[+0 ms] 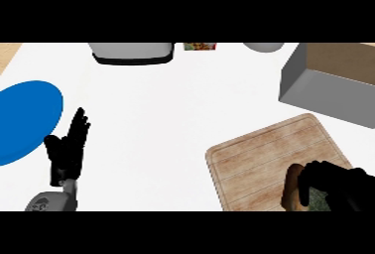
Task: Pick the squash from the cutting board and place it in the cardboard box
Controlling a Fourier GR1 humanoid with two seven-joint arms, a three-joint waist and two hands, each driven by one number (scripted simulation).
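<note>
Nearest the robot, the right hand point(338, 186) is down at the near right corner of the board point(271, 158), its fingers point(322, 173) curled around the squash point(295, 186). Only a brown end and a patch of dark green rind show from under them; the rest is hidden, so I cannot tell how far the thumb wraps round. The squash sits low, at the board or just off it; from here I cannot say which.

The step looks to be the grasp and lift. To do it well, the fingers should close fully round the thick middle of the squash before anything rises, then it should go straight up clear of the board, so the loose brown end beside the fingers does not drag on the wood.

The left hand point(68, 149) rests open on the counter point(168, 114), fingers straight, close to a blue plate point(26, 119) at their outer side.

Beyond the fingers and a little right stands the box point(330, 82), open side up. Carry high enough to pass its near wall, then lower inside before letting go.
</note>
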